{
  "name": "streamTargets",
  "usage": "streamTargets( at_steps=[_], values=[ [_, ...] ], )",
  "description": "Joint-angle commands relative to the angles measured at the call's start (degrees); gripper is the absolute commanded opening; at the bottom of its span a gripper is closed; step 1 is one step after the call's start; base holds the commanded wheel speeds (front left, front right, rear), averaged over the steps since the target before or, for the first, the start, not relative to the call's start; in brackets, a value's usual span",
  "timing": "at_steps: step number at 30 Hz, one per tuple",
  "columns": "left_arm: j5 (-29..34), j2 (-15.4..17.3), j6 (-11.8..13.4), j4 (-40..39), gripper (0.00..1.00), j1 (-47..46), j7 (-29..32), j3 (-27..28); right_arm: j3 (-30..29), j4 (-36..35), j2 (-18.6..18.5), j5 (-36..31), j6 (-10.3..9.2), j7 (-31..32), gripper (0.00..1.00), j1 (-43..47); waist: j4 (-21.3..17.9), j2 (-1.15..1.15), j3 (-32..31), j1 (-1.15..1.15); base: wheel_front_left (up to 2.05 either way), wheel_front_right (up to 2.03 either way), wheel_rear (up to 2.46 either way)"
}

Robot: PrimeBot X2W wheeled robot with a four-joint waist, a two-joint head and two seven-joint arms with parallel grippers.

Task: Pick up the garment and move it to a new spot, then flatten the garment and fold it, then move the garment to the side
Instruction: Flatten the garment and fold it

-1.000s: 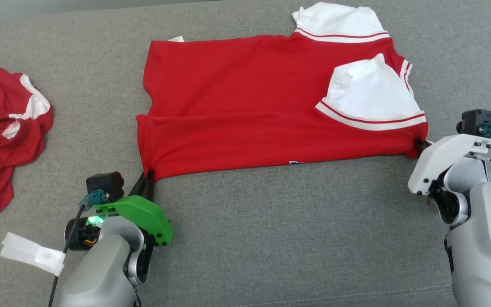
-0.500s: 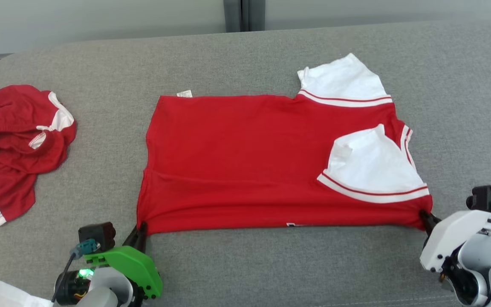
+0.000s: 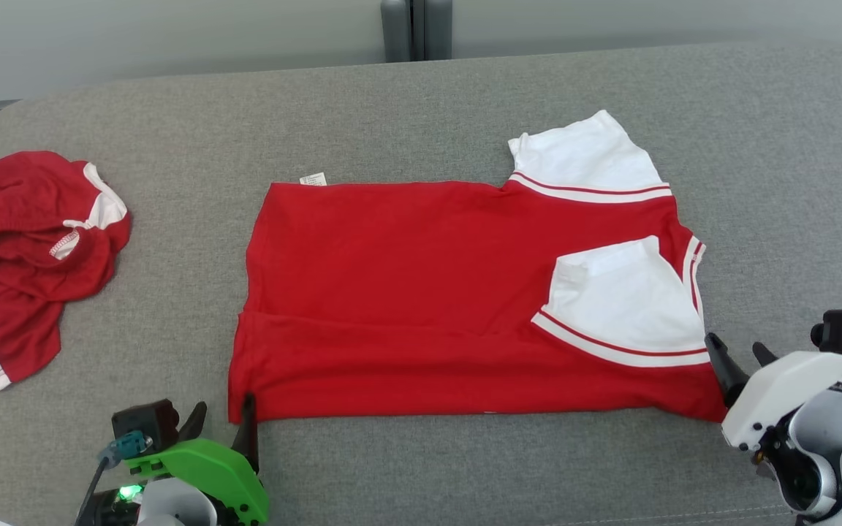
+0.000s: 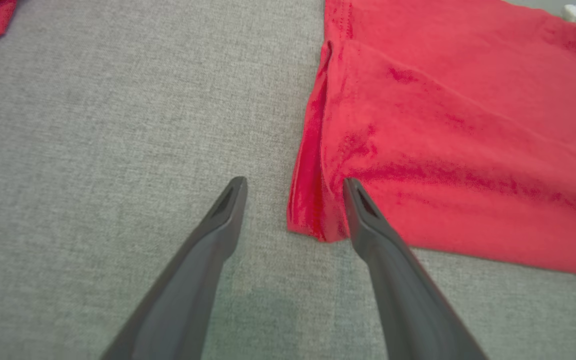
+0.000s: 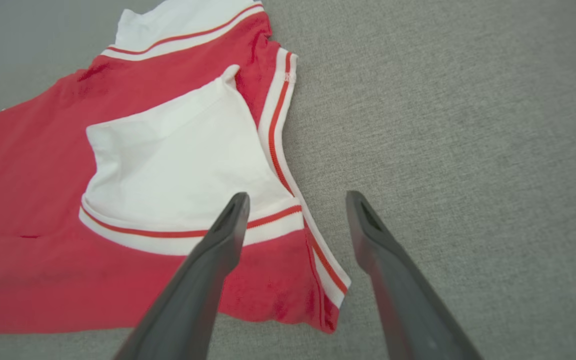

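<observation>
I am holding my left gripper point(image 3: 225, 403) near the front edge of the grey cushion point(image 3: 465, 467), toward its left side, with its two dark fingers spread apart and nothing pinched between them. In the left wrist view, the near left corner of the red garment point(image 3: 421, 292) is lying in the gap between those fingers. One finger is crossing the cloth's edge and the other is hanging over bare grey fabric. I cannot tell whether the finger is touching the cloth.

Toward the right side of the front edge, I am holding my right gripper point(image 3: 734, 343) spread wide as well, gripping nothing. In the right wrist view, one finger is lying over the garment's near right corner, where a white band with a red stripe is running along the edge. The other finger is hanging over bare cushion just beside it.

The garment is lying flat across the middle of the cushion, with its near long side doubled over into a neat band. A white sleeve point(image 3: 622, 307) with striped trim is lying folded inward on top of the red cloth at the right. Farther back, a second white sleeve point(image 3: 582, 157) is sticking out past the garment's far right corner, and a small white label point(image 3: 313, 179) is peeking out at its far left corner.

A crumpled red and white garment point(image 3: 26, 241) is lying by the cushion's left edge, well apart from the flat one.
</observation>
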Motion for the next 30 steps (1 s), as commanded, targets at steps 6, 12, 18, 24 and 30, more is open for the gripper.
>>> streamTargets(
  at_steps=[6,12,18,24,30],
  values=[
    [-0.2,3.2,1.0,-6.4,1.00,-3.2,3.0,1.0,1.1,-4.1,-1.4,-3.6,0.01,4.5,1.00,-7.9,0.6,0.00,1.0,0.00,0.00,0.00,0.00],
    [0.2,4.4,0.5,-6.7,1.00,-12.3,11.1,-0.1,3.4,-1.1,-6.0,-3.4,0.01,10.8,1.00,-18.9,1.2,0.00,3.8,0.00,0.00,0.00,0.00],
    [-0.9,0.6,-2.7,1.5,1.00,-29.4,19.6,-1.0,7.0,11.6,-9.5,-1.6,0.01,13.1,1.00,-37.6,1.6,0.00,11.0,0.00,0.00,0.00,0.00],
    [0.8,-1.9,-5.7,9.4,1.00,-39.7,21.0,-2.3,13.6,18.9,-11.3,-3.4,0.01,11.3,1.00,-49.0,1.0,0.00,16.8,0.00,0.00,0.00,0.00],
    [1.9,-3.6,-7.7,14.2,1.00,-44.8,21.5,-3.6,17.2,23.3,-12.4,-3.2,0.01,9.4,1.00,-54.7,1.0,0.00,19.5,0.00,0.00,0.00,0.00]
  ],
)
